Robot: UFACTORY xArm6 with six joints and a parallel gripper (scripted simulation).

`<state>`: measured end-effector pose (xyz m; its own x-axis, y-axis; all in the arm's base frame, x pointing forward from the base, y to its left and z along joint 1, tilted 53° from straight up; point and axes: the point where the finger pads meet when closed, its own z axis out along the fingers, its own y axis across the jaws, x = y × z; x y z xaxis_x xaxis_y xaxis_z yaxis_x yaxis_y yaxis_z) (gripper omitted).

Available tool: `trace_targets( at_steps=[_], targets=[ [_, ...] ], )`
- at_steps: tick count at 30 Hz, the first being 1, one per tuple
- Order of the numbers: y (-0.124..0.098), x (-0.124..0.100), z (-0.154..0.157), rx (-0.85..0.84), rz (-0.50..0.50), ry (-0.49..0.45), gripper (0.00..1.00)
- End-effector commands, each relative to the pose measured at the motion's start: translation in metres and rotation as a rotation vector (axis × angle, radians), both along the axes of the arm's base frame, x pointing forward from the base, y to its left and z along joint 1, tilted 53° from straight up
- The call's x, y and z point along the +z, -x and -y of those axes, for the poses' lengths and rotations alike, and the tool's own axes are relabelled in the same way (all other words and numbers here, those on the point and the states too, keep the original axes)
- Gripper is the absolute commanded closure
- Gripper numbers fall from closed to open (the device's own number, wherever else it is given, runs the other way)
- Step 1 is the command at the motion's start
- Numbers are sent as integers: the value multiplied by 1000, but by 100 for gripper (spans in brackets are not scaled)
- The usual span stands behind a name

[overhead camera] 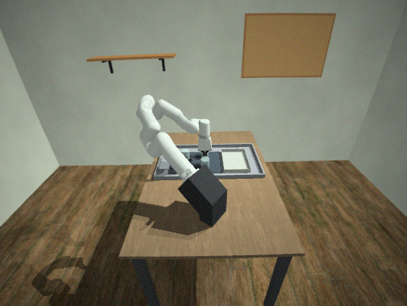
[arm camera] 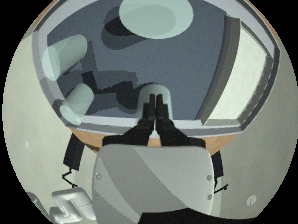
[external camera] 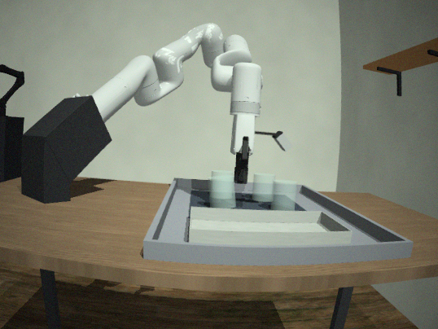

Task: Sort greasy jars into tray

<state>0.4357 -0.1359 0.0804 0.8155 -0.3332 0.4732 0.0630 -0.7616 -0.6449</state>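
Four pale glass jars stand mouth down on the dark mat (overhead camera: 216,163) (arm camera: 200,63). In the wrist view one jar (arm camera: 156,12) is far ahead, two jars (arm camera: 64,56) (arm camera: 80,99) are at the left, and one jar (arm camera: 164,94) is right at my fingertips. The exterior view shows three jars (external camera: 222,189) (external camera: 264,187) (external camera: 285,195). My gripper (overhead camera: 204,153) (external camera: 241,178) (arm camera: 155,101) is shut and empty. It hangs low at jar height among the jars. The cream tray (overhead camera: 222,161) (external camera: 269,237) (arm camera: 256,70) beside the mat holds nothing.
The mat and the tray lie on a rimmed steel top (overhead camera: 256,163) (external camera: 171,228) at the back of a wooden table (overhead camera: 242,220). The arm's dark base block (overhead camera: 204,195) (external camera: 61,148) stands in front of the steel top.
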Motion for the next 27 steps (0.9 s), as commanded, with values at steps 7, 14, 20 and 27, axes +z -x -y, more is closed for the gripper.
trace_targets(
  at_steps=[7,14,20,27],
  targets=[
    [-11,4,3,-1,1,1,100],
    [-23,7,5,-1,1,1,100],
    [-23,7,5,-1,1,1,100],
    [-23,7,5,-1,1,1,100]
  ],
)
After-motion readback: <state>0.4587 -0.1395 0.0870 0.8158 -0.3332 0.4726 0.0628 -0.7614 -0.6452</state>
